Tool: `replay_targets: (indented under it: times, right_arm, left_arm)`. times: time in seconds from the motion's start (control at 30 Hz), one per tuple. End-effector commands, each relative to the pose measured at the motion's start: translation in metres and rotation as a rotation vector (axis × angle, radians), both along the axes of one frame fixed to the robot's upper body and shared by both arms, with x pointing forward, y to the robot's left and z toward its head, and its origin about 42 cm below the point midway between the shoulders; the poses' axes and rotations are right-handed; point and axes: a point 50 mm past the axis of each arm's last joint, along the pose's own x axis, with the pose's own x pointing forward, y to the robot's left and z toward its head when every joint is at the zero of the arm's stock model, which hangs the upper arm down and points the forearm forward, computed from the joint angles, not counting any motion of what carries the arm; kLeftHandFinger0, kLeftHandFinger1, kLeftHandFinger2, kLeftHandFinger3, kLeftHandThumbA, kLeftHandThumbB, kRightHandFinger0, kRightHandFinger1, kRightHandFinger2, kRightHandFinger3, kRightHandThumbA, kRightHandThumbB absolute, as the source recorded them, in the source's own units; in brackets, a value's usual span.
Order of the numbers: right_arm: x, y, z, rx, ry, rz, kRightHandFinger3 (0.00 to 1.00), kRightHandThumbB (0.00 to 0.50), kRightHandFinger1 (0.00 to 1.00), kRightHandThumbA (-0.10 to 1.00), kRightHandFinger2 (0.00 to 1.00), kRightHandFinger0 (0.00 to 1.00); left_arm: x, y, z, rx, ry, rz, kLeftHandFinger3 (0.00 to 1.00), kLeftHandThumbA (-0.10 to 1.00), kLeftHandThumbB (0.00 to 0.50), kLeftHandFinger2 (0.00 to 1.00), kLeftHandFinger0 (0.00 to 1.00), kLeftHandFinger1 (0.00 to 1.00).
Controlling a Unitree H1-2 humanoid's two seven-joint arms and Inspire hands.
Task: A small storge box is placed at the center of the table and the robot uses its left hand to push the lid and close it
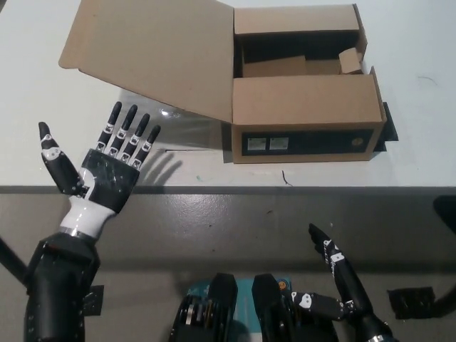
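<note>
The brown rectangular storage box (305,107) is matt corrugated cardboard; its broad open cardboard lid (153,53) looks smooth and dull. The pale grey bench (43,92) beneath has a smooth, slightly glossy top. Left of the box, the left hand (107,174) shows glossy black plastic.

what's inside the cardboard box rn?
Through the cardboard box's open top: a folded brown cardboard insert and a small loose flap, dark elsewhere. The front panel covers the rest. Lid still open, to its left.
</note>
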Motion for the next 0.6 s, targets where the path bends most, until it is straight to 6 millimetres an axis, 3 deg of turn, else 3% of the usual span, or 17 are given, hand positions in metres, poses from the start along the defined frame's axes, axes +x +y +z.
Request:
replay_targets:
  times: [0.0,0.33,0.57]
  right_arm:
    - [0.012,0.006,0.019,0.014,-0.107,0.016,1.0,0.414,1.0,1.0,1.0,1.0]
    - [0.013,0.008,0.02,0.017,-0.111,0.015,1.0,0.424,1.0,1.0,1.0,1.0]
    - [0.01,0.006,0.019,0.016,-0.107,0.016,1.0,0.422,1.0,1.0,1.0,1.0]
  left_arm:
    - [0.02,0.001,0.02,0.022,-0.011,-0.001,1.0,1.0,0.386,1.0,1.0,1.0]
    - [0.053,-0.002,0.03,0.035,0.039,0.031,1.0,1.0,0.383,1.0,1.0,1.0]
    - [0.079,-0.011,0.057,0.089,0.016,0.026,1.0,1.0,0.383,1.0,1.0,1.0]
